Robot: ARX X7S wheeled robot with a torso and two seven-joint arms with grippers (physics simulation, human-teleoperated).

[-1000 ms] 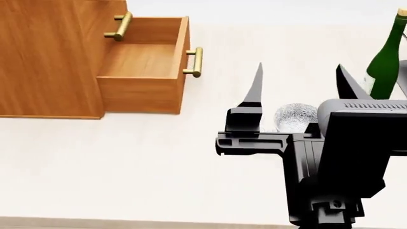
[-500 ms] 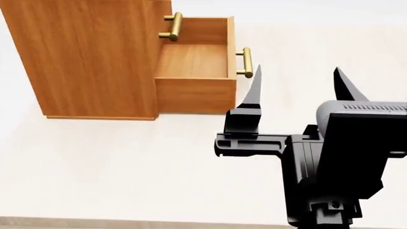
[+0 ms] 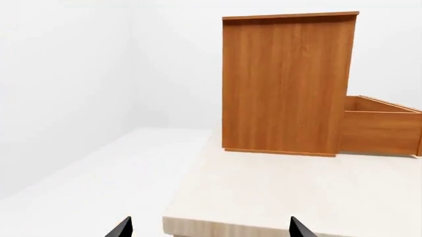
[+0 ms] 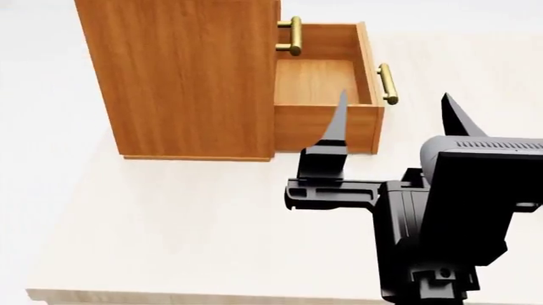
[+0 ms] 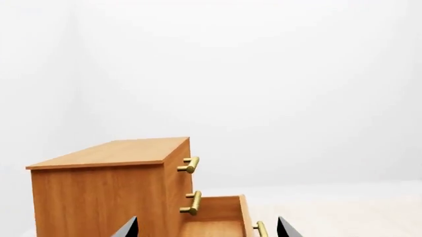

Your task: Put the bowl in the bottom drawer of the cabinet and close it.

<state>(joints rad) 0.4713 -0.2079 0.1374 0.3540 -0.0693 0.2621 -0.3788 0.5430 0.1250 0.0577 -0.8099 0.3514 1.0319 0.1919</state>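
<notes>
The bowl is out of view in every frame. The orange-brown cabinet [image 4: 187, 76] stands at the far left of the pale table. Its bottom drawer [image 4: 327, 79] is pulled out and shows an empty wooden floor, with the brass handle [image 4: 388, 84] on its front. My right gripper [image 4: 397, 119] hangs open and empty just in front of the drawer's near corner. The right wrist view shows the cabinet [image 5: 108, 197] and the bottom drawer [image 5: 214, 219] beyond the right gripper [image 5: 207, 228]. My left gripper [image 3: 209, 229] is open and empty near the table's edge, facing the cabinet [image 3: 287, 84] side-on.
The table [image 4: 170, 222] ends in a front edge [image 4: 170, 295] close to me and a left edge just past the cabinet. The brass handles [image 5: 189, 164] of the upper drawers stick out above the open drawer. White floor and walls lie all round.
The head view has swung left: the cabinet and open drawer slid rightward in the picture, and the bowl and a green bottle left the view at the right. The right gripper kept its pose.
</notes>
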